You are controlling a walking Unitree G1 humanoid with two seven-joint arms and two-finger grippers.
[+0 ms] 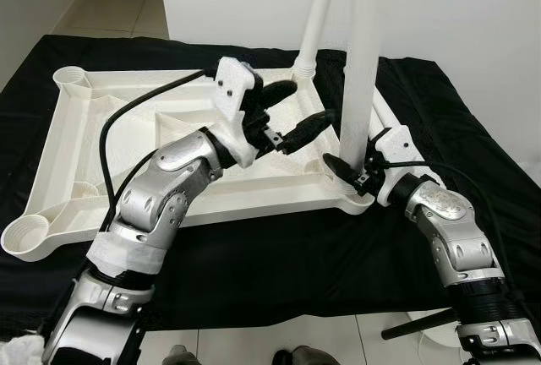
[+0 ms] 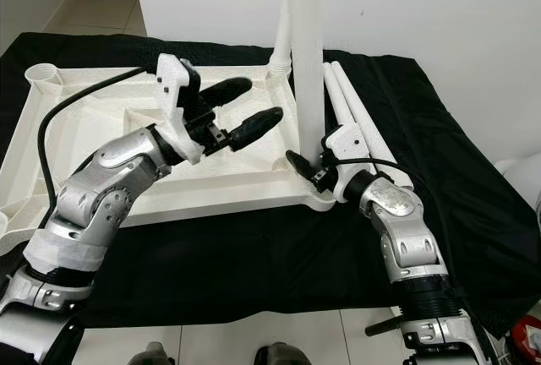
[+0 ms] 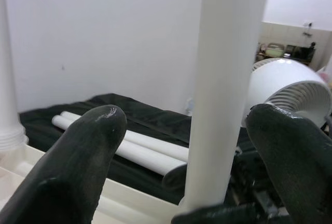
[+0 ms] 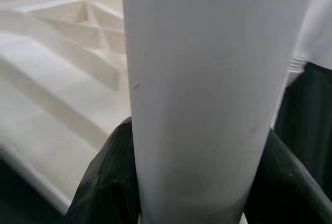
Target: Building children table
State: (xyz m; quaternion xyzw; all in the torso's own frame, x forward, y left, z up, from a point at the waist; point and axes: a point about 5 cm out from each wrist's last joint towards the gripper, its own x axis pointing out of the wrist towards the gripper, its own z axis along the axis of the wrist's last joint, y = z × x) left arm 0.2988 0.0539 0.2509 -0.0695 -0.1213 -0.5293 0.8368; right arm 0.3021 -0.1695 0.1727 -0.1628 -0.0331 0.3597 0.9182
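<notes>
tabletop (image 1: 127, 141): white, upside down on black cloth | legs (image 1: 362, 61): two upright in corners, two loose

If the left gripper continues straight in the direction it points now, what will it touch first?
Most likely the upright white leg. The left gripper is open and aimed at it, with the leg between its fingertips in the wrist view. The right gripper holds that leg at its base. The depth is hard to judge.

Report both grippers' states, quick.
Left gripper: open, fingers spread beside the upright leg, not touching it.
Right gripper: shut on the upright leg near its base.
</notes>
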